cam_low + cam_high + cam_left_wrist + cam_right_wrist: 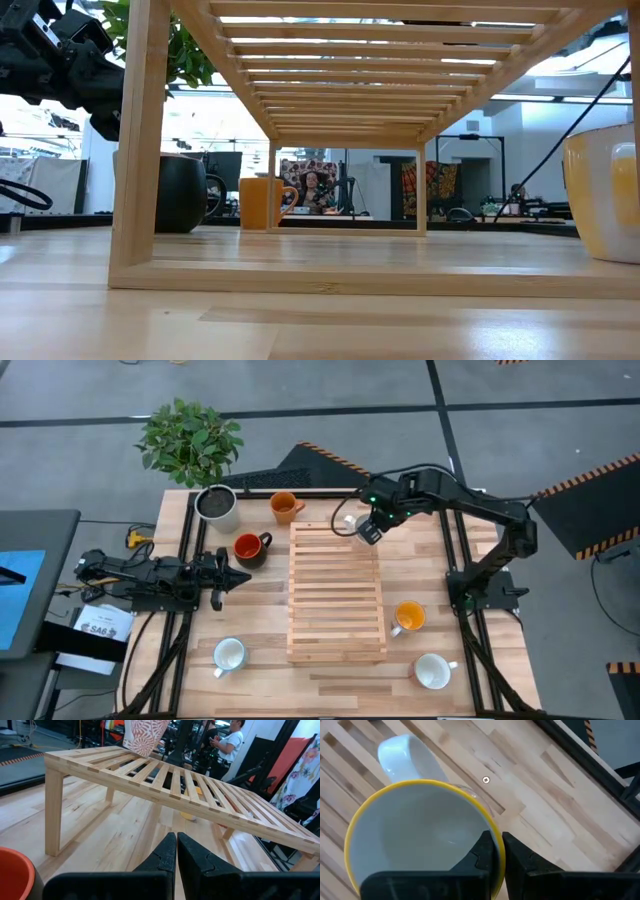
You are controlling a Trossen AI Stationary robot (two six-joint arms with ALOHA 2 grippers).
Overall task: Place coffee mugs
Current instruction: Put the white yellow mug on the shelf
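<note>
A slatted wooden rack (335,595) stands mid-table. My right gripper (368,528) is at its far right corner, shut on a white coffee mug with a yellow rim (420,835). My left gripper (176,851) is shut and hovers left of the rack, just near of the red, dark-sided mug (250,547). One orange mug (285,507) stands at the far side and another (408,617) right of the rack. Two white mugs (230,654) (433,671) stand near the table's near edge. My right gripper pinches the white mug's yellow rim (491,826), with one finger (484,854) inside the cup and the other (517,857) outside. The fingers come from above. The mouth faces up and the handle (400,750) points away from them. Whether the base rests on the rack cannot be told.
A pale pot of dark soil (216,508) and a leafy plant (190,440) sit at the table's far left corner. The rack's top slats (165,775) are bare apart from the far right corner. People sit in the room beyond the table.
</note>
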